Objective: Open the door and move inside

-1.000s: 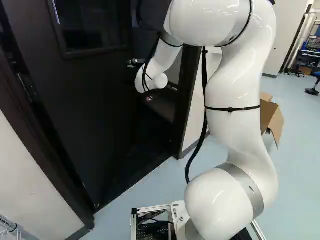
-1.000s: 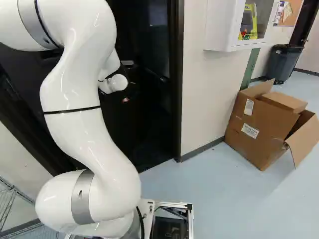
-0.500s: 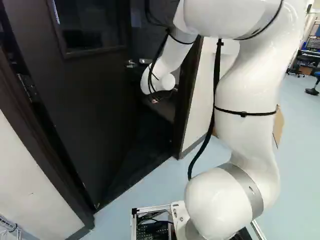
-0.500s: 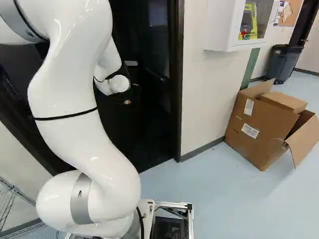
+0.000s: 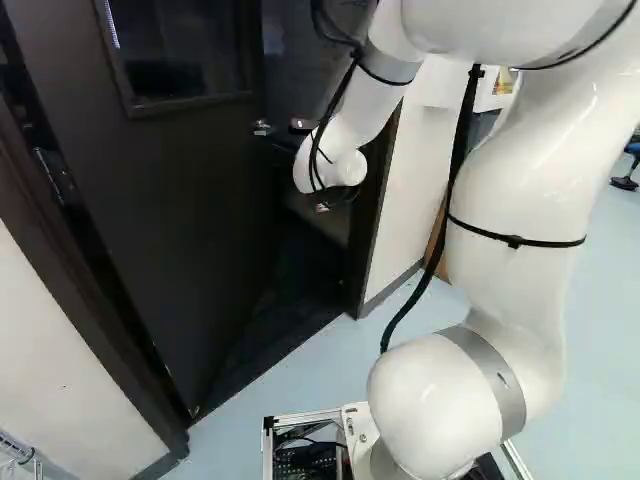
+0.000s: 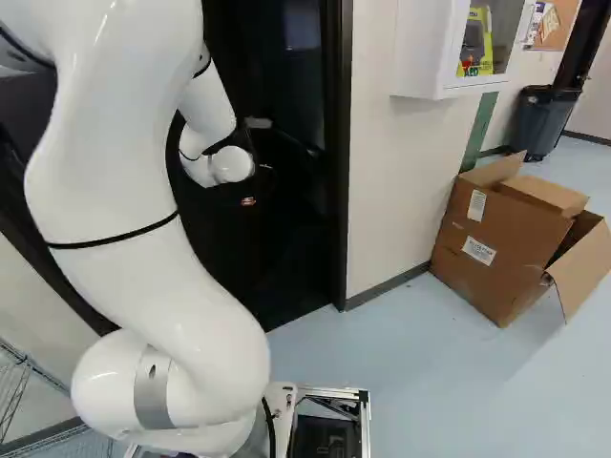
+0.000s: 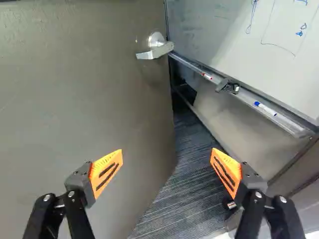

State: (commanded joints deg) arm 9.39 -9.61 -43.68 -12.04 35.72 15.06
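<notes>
1. Pale blue across the near floor [image 6: 420,382]; changes to dark striped carpet [image 7: 184,179] past the doorway. Has a cardboard box [image 6: 496,253] at right, beside the white wall [image 6: 391,181].
2. Shows the dark door [image 5: 170,220] at left, partly open, bearing a silver handle [image 7: 157,48] near its far edge.
3. Bends high with the white arm [image 5: 515,320], then angles forward and down toward the doorway.
4. Carries the gripper [image 5: 323,207] released, orange pads [image 7: 105,172] spread wide.

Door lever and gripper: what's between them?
Only bare door face between the lever and the open gripper, in the wrist view; no object there.
</notes>
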